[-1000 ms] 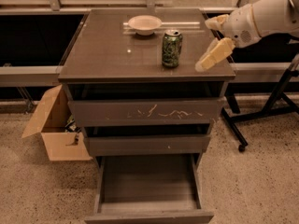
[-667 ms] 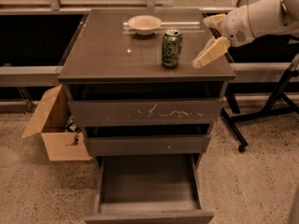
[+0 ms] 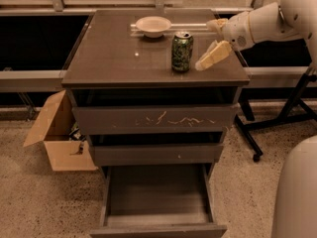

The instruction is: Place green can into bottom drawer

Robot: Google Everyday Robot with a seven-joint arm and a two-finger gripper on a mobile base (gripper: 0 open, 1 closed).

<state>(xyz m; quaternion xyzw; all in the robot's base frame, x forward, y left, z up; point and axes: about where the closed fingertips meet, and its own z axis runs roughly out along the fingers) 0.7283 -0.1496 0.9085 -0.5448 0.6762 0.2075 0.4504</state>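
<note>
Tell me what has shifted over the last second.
The gripper has slid left above the cabinet top toward the green can. Its open fingers are now close to the can's right side but not around it. Nothing was grasped or released. The can, the white bowl, the open bottom drawer and the cardboard box stayed put.
</note>
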